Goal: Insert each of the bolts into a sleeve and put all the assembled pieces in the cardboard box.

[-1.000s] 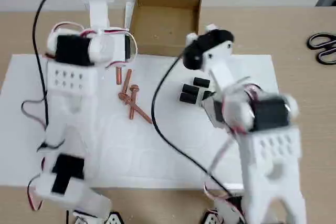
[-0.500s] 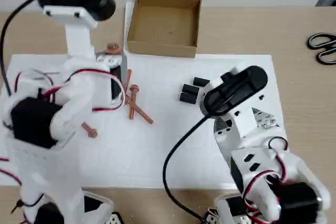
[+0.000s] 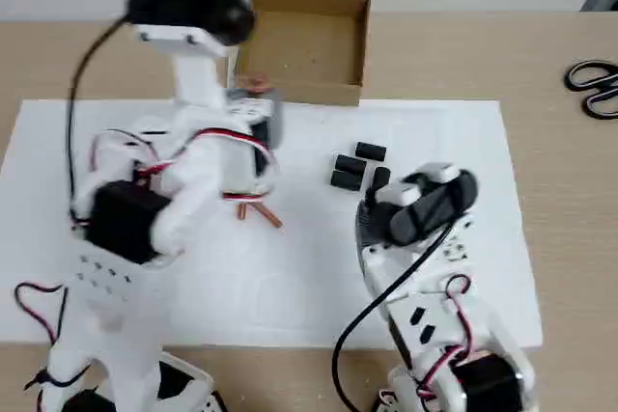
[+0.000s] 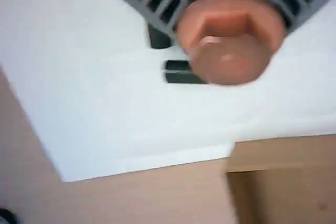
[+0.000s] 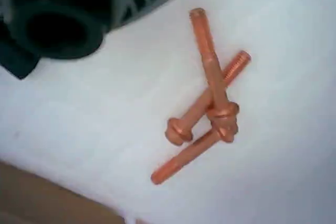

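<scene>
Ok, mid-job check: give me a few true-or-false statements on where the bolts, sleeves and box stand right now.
1. The left gripper holds a copper-coloured metal bolt. True.
2. The brown cardboard box contains assembled pieces. False: the part of its floor that shows is bare.
3. Three more copper bolts lie crossed on the white sheet. True.
4. The right gripper is empty. False: it is shut on a black cylindrical sleeve.

Overhead and close wrist cameras share the sheet (image 3: 290,282).
</scene>
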Robot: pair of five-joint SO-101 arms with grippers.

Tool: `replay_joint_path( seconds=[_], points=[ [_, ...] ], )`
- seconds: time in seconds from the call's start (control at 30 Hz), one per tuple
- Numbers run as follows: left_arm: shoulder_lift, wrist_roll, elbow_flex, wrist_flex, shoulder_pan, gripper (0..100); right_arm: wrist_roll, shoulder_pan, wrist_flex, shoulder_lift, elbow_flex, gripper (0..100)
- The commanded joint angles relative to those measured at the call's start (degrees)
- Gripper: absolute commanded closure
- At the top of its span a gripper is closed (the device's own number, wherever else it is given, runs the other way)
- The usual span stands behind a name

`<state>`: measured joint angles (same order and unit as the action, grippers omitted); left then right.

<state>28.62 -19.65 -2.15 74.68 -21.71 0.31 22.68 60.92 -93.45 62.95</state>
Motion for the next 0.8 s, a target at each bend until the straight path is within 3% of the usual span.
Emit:
replay_joint_path(
  seconds=[0.0, 0.3, 0.43, 0.63, 0.77],
  points=[
    [1.8, -0.2, 0.7, -5.6, -5.3, 99, 1.0, 0.4, -2.3, -5.5, 3.9, 99.5],
    [2.4, -3.9, 14.0, -22.2, -12.1, 99, 0.9, 1.8, -2.2, -10.5, 6.9, 99.5],
    [7.5, -6.2, 14.6, -23.6, -12.2, 99, 0.8, 1.8, -2.2, -10.5, 6.9, 99.5],
    [17.8, -4.2, 21.3, -25.4, -12.2, 99, -1.6, 1.8, -2.3, -10.5, 7.0, 99.5],
    [20.1, -4.2, 31.7, -33.0, -12.2, 99, -6.2, 1.8, -2.3, -10.4, 7.0, 99.5]
  ],
)
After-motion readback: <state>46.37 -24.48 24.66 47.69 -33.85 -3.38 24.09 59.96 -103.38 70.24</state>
